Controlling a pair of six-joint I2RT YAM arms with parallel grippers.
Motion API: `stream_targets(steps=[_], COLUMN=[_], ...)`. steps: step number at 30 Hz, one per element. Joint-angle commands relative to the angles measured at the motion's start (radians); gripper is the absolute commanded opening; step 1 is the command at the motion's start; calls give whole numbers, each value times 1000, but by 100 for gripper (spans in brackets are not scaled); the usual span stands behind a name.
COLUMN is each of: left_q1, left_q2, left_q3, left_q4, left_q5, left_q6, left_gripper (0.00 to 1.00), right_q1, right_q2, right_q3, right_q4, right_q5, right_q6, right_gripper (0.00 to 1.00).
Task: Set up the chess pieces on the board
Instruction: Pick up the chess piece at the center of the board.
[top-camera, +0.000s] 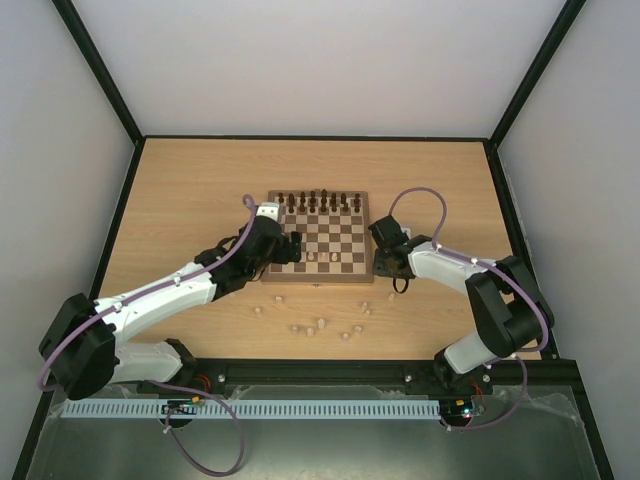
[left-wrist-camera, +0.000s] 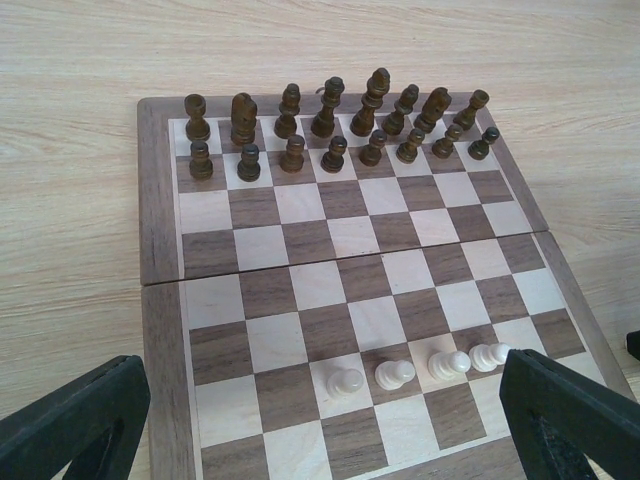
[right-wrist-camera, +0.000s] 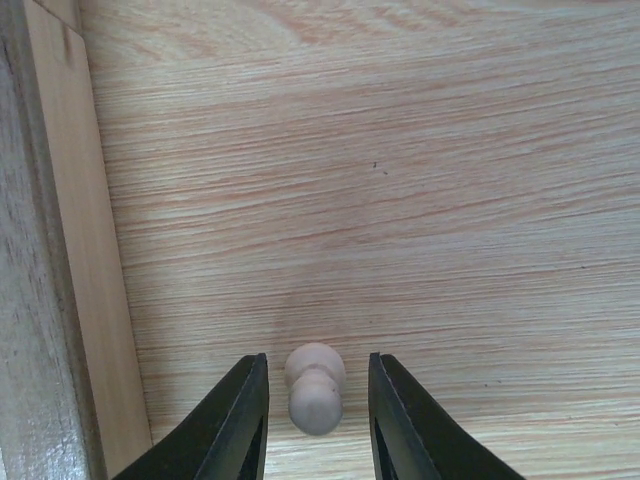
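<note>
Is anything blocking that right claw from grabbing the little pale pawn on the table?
Nothing visible does. The small pale wooden pawn sits on the tabletop between the right gripper's open black fingers, a gap each side. The wooden chessboard's light border lies beside it, not between.

Dark brown and pale tan checks across the board, brown border all round. Dark brown pieces on the far rows, four cream pawns bright on the near squares. The bench is light wood grain, orange-streaked. Black jaws both sides, one pale cream pawn between the right pair.
</note>
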Motion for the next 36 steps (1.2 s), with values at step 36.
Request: stream_targets(steps=[36], left_q1=[16], left_q2=[22], left_q3=[-10], left_q4=[9], left_q5=[-28], left_q6=[-3], left_gripper=[99], right_q1=[109], right_q2=[-57], right_q3=[209], right_q4=[-98], right_q5=[-31], right_q6=[-89], right_gripper=[5])
